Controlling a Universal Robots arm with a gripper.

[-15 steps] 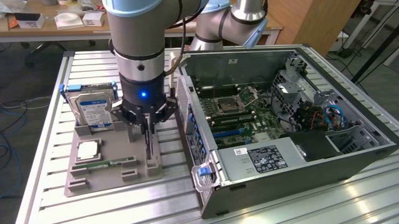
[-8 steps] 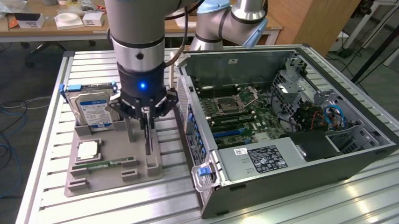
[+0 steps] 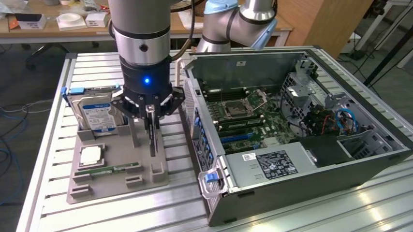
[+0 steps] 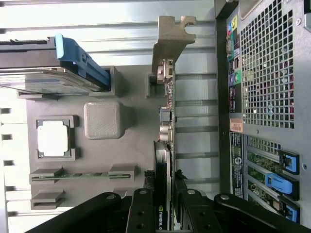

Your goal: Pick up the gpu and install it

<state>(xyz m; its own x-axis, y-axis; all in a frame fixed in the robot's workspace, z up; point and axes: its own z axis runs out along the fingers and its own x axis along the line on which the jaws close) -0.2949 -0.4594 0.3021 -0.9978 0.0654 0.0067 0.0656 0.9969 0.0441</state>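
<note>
A: One gripper (image 3: 152, 126) is clamping the gpu (image 3: 153, 141), which is hanging on edge above the gray tray (image 3: 116, 186).
B: And around it?
A: A narrow free strip is lying between card and computer case (image 3: 201, 145); the hard drive (image 3: 96, 116) is standing on the other side.

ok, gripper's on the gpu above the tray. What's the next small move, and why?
Probably a short, straight lift. The gripper looks closed on the top edge of the gpu, which hangs on edge with its lower edge clear above the gray fixture tray. Pulling straight up should raise it over the case wall before any sideways travel toward the open case.
</note>
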